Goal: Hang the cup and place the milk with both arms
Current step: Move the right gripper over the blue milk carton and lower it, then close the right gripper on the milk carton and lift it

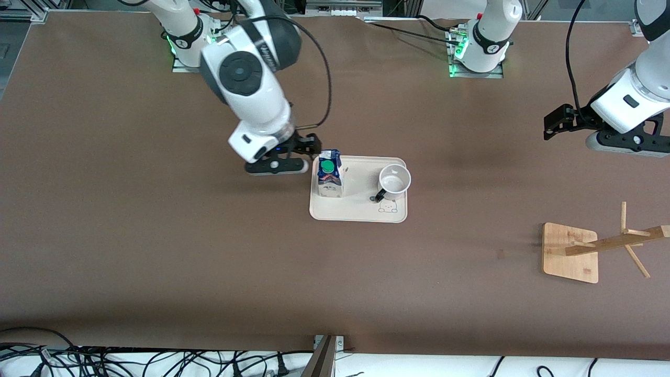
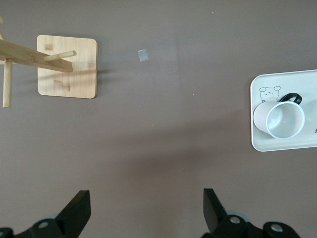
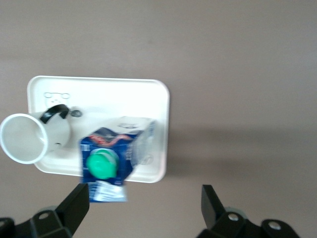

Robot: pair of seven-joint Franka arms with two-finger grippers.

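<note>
— Hovering beside the milk (image 1: 330,179), is the right gripper (image 1: 312,147) gripping anything?
— No, its jaws are spread wide and empty, right at the tray's (image 1: 356,212) rim. The left gripper (image 1: 556,121) hangs equally wide and empty over bare table, near the wooden rack (image 1: 602,247).
— And the carton?
— Upright, blue and white, green cap on top, standing in the tray at the right arm's end.
— The cup (image 1: 394,181)?
— White, upright, black handle, sitting in the same tray beside the milk.
</note>
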